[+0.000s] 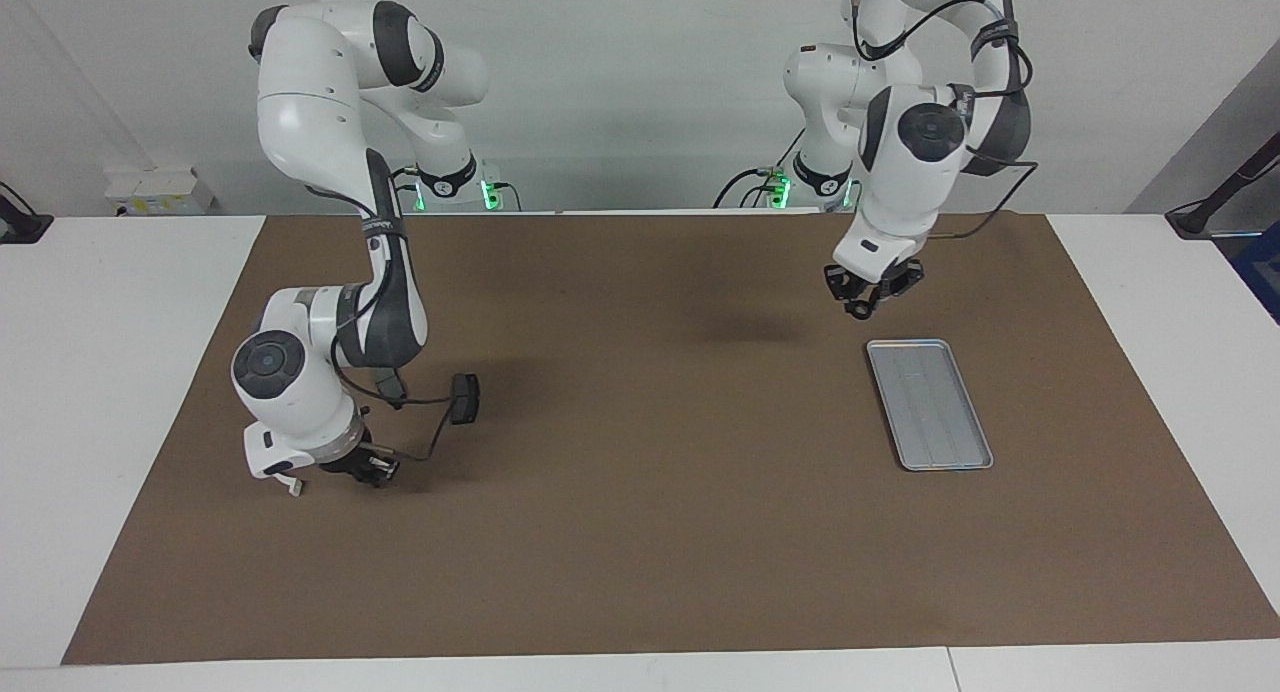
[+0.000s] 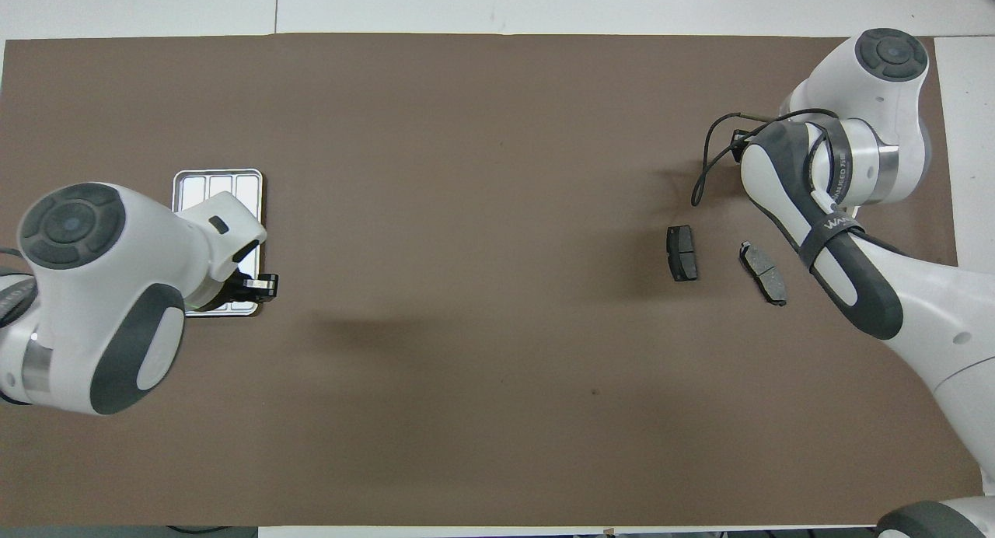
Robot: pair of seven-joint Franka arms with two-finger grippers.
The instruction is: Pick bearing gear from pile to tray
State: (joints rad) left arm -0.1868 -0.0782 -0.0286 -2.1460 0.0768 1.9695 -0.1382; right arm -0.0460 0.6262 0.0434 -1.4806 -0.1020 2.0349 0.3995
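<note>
facing view: left gripper [image 1: 862, 310] hangs raised over the tray's [image 1: 930, 404] 12 o'clock end, grip unreadable; right gripper [image 1: 372, 469] low at the mat [image 1: 640, 532], partly open. two brake pads [image 2: 682, 253] lie near it.

- The left gripper [image 1: 858, 310] hangs in the air by the tray's [image 1: 929, 404] end nearest the robots.
- The right gripper [image 1: 370, 469], partly open, sits low on the brown mat [image 1: 640, 492].
</note>
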